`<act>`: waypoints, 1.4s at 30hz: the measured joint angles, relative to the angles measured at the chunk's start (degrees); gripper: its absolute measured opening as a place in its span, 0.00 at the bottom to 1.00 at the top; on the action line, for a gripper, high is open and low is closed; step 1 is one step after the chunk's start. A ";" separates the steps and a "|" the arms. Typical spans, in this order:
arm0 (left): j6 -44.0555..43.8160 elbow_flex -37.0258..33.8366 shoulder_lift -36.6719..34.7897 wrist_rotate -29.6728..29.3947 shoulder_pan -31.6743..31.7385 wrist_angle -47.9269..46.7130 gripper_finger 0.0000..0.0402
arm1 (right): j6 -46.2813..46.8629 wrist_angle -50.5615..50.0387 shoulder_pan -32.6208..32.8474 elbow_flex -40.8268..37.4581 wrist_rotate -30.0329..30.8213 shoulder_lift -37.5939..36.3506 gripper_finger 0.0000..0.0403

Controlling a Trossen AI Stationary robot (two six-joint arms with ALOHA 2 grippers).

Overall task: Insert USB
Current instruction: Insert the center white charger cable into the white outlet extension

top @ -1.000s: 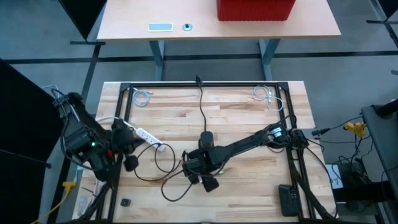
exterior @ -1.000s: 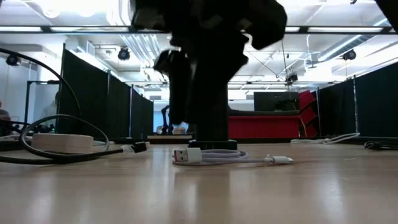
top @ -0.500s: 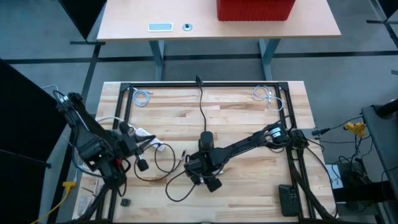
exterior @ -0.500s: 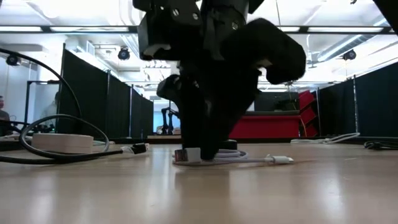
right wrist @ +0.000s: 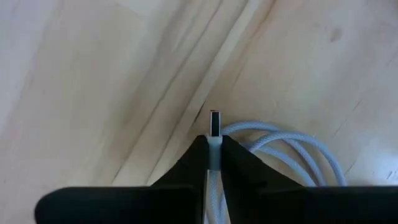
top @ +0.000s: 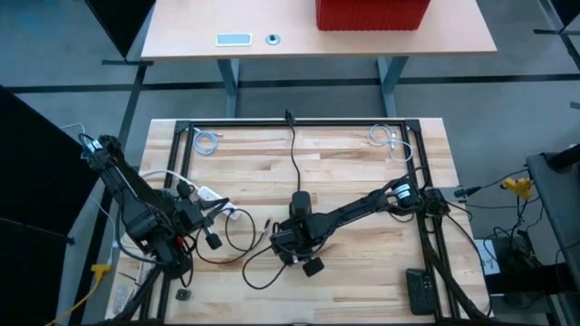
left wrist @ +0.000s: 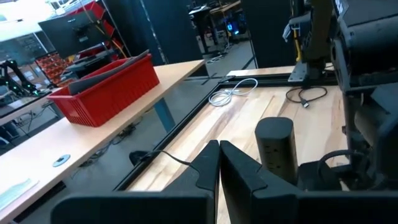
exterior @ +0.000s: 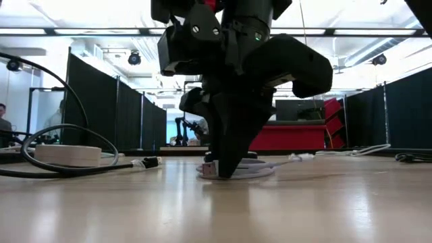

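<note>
At the left edge of the light wooden butcher-block table (top: 353, 172), the left end effector (top: 214, 241) hangs well above the surface with its two dark fingers (left wrist: 208, 163) pressed together and nothing between them. Just beside it lies a white power strip (top: 207, 194), with a thick black cable (top: 237, 237) looping over the boards toward the middle; in the low view that strip (exterior: 67, 154) sits at the left with the cable arching over it. Past the left arm's own fingers stands a black cylindrical socket tower (left wrist: 275, 150), upright on the table.

Near the middle of the table, the right end effector (top: 288, 256) is down at the surface, its arm reaching in from the right side. Its fingers (right wrist: 186, 163) are clamped on the pale lavender braided USB cable (right wrist: 283, 152) right behind the plug, so the silver USB plug (right wrist: 214, 123) sticks out past the fingertips, close above the wood. The rest of that cable lies coiled on the table just beside the fingers. From table height, the plug end (exterior: 209, 169) shows at the base of the dark end effector, touching or nearly touching the tabletop; which one I cannot tell.

Two more small coiled pale cables (top: 207, 140) lie at the far corners of the table, well apart from both arms.
</note>
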 joint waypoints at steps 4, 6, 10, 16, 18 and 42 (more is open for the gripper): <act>-0.43 -1.39 0.01 -0.01 -0.56 0.19 0.00 | -1.11 -1.20 -0.10 5.72 2.90 -2.05 0.04; -0.69 -2.10 0.01 -0.01 -0.91 0.31 0.00 | -1.67 -1.80 -0.15 8.58 4.35 -3.07 0.04; -1.22 -3.52 0.02 -0.02 -1.61 0.54 0.00 | -2.78 -3.00 -0.26 14.30 7.24 -5.12 0.04; -8.27 -8.38 -0.25 -3.18 -2.60 1.03 0.00 | -5.43 1.45 -1.72 17.60 11.56 -8.99 0.04; -12.44 -10.78 -0.28 -3.97 -2.60 1.03 0.00 | -6.31 4.70 -2.71 17.58 11.54 -9.56 0.04; 25.18 -9.67 -5.41 14.54 -0.85 13.35 0.34 | -1.12 15.68 -12.02 17.34 2.38 -4.24 0.04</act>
